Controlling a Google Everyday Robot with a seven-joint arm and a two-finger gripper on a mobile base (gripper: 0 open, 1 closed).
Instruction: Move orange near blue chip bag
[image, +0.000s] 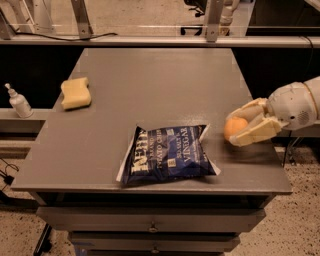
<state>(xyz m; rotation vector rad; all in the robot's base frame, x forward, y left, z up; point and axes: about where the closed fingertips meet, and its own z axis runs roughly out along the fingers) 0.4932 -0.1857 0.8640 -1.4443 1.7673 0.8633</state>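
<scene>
The orange is a small round fruit held between the cream fingers of my gripper at the right side of the grey table. The gripper is shut on it, low over the table top. The blue chip bag lies flat near the table's front edge, a short gap to the left of the orange. My white arm reaches in from the right edge.
A yellow sponge lies at the table's left side. A small white pump bottle stands on a ledge left of the table. Metal frame legs stand behind the far edge. Drawers sit under the table front.
</scene>
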